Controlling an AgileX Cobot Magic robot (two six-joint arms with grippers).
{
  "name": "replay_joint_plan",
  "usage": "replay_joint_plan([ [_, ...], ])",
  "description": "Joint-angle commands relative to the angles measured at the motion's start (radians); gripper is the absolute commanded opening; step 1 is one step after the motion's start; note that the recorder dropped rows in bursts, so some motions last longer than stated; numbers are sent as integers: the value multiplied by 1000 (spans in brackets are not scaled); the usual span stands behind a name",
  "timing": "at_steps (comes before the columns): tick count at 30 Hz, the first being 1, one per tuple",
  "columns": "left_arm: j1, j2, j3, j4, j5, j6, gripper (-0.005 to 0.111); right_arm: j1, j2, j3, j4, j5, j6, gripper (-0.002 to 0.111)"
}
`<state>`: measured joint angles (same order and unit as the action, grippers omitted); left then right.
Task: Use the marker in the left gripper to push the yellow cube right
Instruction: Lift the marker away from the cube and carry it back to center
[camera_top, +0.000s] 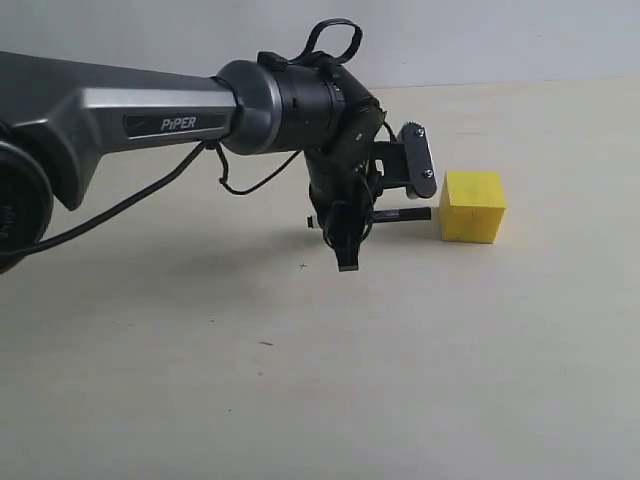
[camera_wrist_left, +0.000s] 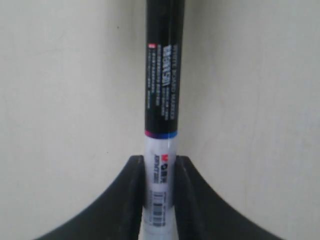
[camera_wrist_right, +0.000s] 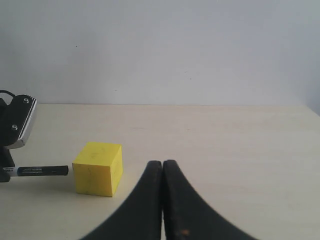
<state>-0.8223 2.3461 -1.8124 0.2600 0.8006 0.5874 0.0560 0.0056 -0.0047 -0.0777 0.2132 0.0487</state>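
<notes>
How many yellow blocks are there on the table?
1. The yellow cube sits on the table, just right of the marker and its black tip. No second one shows in any view, though the arm hides some table behind it.

Left arm (camera_top: 150, 110) comes in over the table's left edge, stretched out nearly level, with loose black cables drooping under it. Past the wrist (camera_top: 290, 100) it bends down, so the left gripper (camera_top: 345, 228) points at the tabletop, roughly mid-table and nearer the far edge. Its two black fingers (camera_wrist_left: 134, 200) are clamped on the marker's (camera_wrist_left: 160, 125) white barrel, and the marker lies roughly level. The right gripper (camera_wrist_right: 162, 165) sits well above the table, fingers pressed flat together.
</notes>
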Motion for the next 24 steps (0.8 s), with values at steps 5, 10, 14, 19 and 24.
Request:
replay_joint_plan([
  [5, -54, 1, -7, 0, -42, -13, 0, -4, -6, 5, -1, -14, 4, 0],
  [10, -50, 1, -7, 26, 26, -49, 0, -4, -6, 5, -1, -14, 4, 0],
  [14, -45, -4, -7, 49, 115, -100, 0, -4, -6, 5, -1, -14, 4, 0],
  [19, -32, -48, -7, 71, 171, -229, 0, -4, -6, 5, -1, -14, 4, 0],
  [24, -8, -111, -7, 74, 253, -365, 0, -4, -6, 5, -1, -14, 4, 0],
])
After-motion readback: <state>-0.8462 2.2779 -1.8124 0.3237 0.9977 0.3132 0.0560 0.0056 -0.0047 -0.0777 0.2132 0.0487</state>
